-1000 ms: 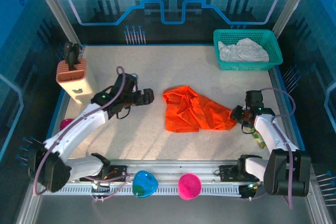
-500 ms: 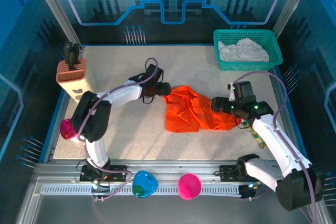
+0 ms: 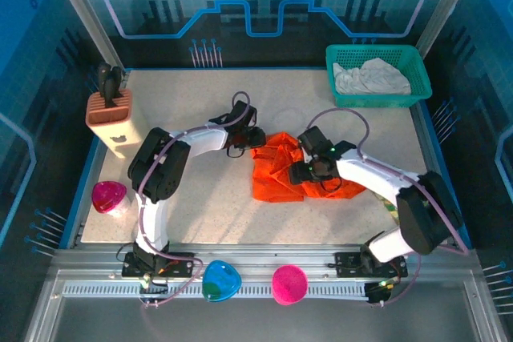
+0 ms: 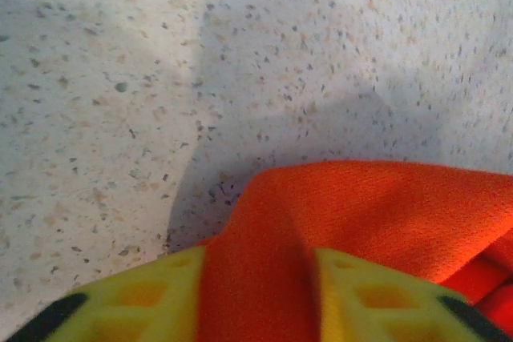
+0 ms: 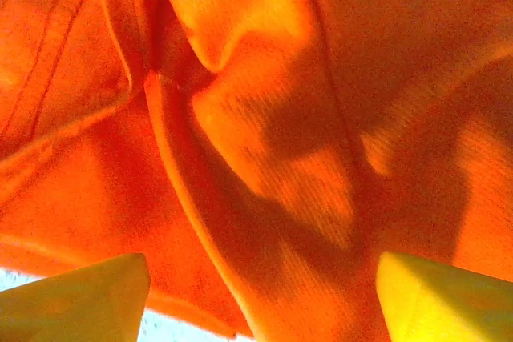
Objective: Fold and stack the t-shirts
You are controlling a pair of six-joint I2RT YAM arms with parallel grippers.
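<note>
The bright orange t-shirt [image 3: 272, 183] lies crumpled in the middle of the table. My left gripper [image 3: 255, 138] is at its upper left corner. In the left wrist view its yellow fingers [image 4: 152, 294] are closing around a raised ridge of the orange t-shirt [image 4: 361, 206] just above the speckled tabletop. My right gripper [image 3: 298, 172] is over the shirt's middle. In the right wrist view it [image 5: 263, 278] stands open, fingers wide apart, with wrinkled orange cloth [image 5: 264, 158] close beneath. The off-white t-shirt [image 3: 370, 78] sits bunched in the teal basket [image 3: 419, 78].
The basket stands at the back right corner. A beige holder [image 3: 112, 118] with dark tools stands at the left edge, and a pink bowl [image 3: 108, 196] lies in front of it. A blue bowl [image 3: 220, 279] and a pink bowl [image 3: 288, 283] rest on the front rail.
Both arms have swung in to the orange shirt. The left gripper reached its upper left corner and is just closing on it; the right moved from the shirt's right end to over its middle.
</note>
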